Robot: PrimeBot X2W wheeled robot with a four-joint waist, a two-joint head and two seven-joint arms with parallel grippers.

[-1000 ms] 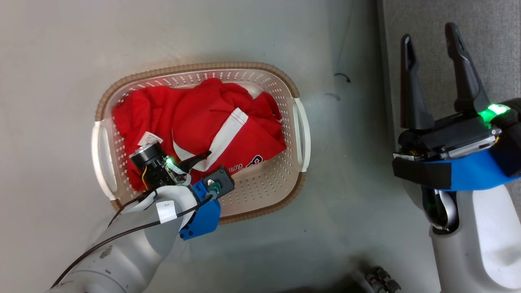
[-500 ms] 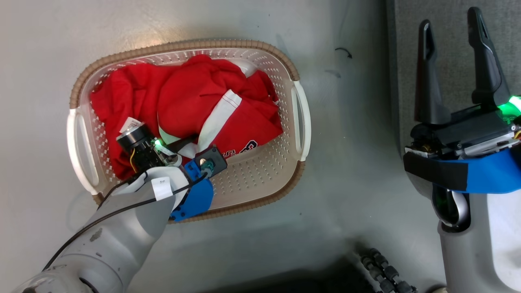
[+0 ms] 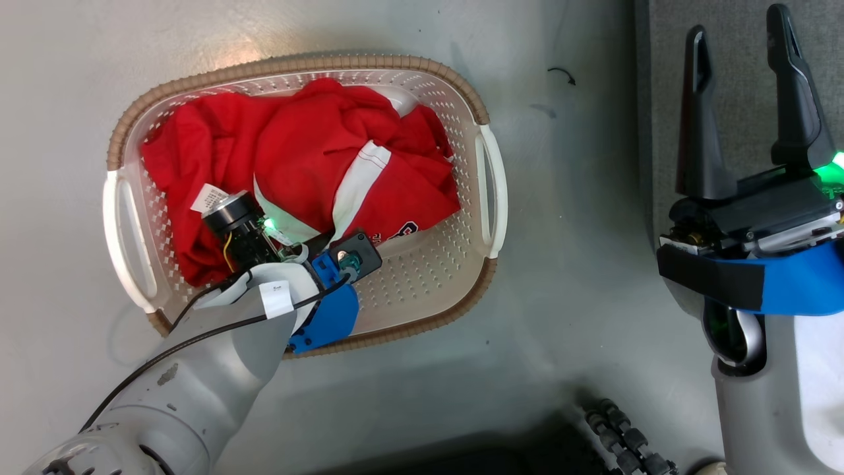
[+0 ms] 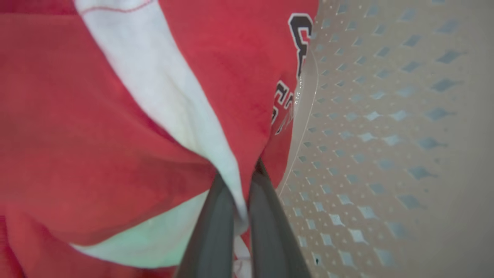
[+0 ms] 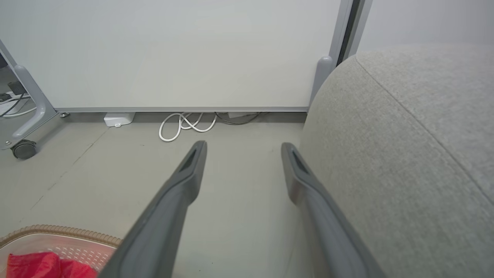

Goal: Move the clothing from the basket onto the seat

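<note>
Down in the basket [image 3: 422, 297], the left gripper [image 4: 239, 173] pinches the clothing [image 3: 310, 158]; the right gripper [image 3: 738, 30] hangs spread beside the seat [image 5: 405, 154].

The clothing [image 3: 310, 158] was soft, matt red cloth. The basket [image 3: 422, 284] was smooth, slightly glossy perforated plastic with a ribbed brown rim, and the seat [image 5: 405, 162] was coarse matt grey fabric.
</note>
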